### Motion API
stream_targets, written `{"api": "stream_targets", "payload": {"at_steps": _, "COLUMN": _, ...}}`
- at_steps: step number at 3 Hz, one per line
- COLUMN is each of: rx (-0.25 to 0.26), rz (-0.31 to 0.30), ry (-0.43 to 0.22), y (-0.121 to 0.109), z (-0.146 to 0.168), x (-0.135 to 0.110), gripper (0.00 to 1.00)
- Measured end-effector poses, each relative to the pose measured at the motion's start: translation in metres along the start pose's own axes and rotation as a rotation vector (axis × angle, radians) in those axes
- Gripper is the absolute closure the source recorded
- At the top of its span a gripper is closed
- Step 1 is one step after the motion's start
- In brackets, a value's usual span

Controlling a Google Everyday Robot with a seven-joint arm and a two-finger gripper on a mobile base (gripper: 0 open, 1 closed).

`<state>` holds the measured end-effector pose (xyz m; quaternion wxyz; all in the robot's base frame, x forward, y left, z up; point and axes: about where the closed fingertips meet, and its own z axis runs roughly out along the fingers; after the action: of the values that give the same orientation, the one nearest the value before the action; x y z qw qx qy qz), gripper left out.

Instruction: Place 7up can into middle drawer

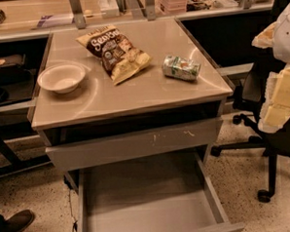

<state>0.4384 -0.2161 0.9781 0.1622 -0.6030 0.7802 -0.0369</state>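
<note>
A pale worktop [134, 94] is seen from above and in front, with drawers beneath it. The 7up can [181, 67], small, green and silver, lies on its side on the right part of the worktop, near the right edge and well back from the front edge. Nothing touches it.

Just to its left, a brown-and-yellow chip bag [115, 51] lies flat at a slant, close to the can but apart from it. A white bowl [61, 77] stands upright near the left edge.

Below the worktop, a grey drawer front [136, 143] with white scratch marks is pulled out a little. Under it, the middle drawer [145, 206] is pulled far out toward the viewer. It is wide and grey, with a flat floor and low side walls.

The gripper [282, 98] appears as a pale cream, blocky shape at the right edge of the view. It is off to the side of the worktop, higher than the can and well apart from it. Whether the jaws are open or closed cannot be told.

A black office chair [239, 145] stands on the speckled floor behind the gripper. A dark shoe [16, 223] shows at the bottom left corner.
</note>
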Motion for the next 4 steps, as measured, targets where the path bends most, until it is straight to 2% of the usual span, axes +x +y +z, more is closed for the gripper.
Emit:
{"api": "stream_targets", "payload": {"at_steps": 1, "rx": 0.018, "rz": -0.003, "ry": 0.007, "y": -0.007, "z": 0.000, "x": -0.005, "gripper": 0.00}}
{"api": "stream_targets", "payload": {"at_steps": 3, "rx": 0.030, "rz": -0.024, "ry": 0.037, "y": -0.076, "z": 0.033, "x": -0.052, "gripper": 0.00}}
{"api": "stream_targets", "payload": {"at_steps": 4, "rx": 0.031, "rz": -0.031, "ry": 0.079, "y": -0.119, "z": 0.060, "x": -0.075, "gripper": 0.00}}
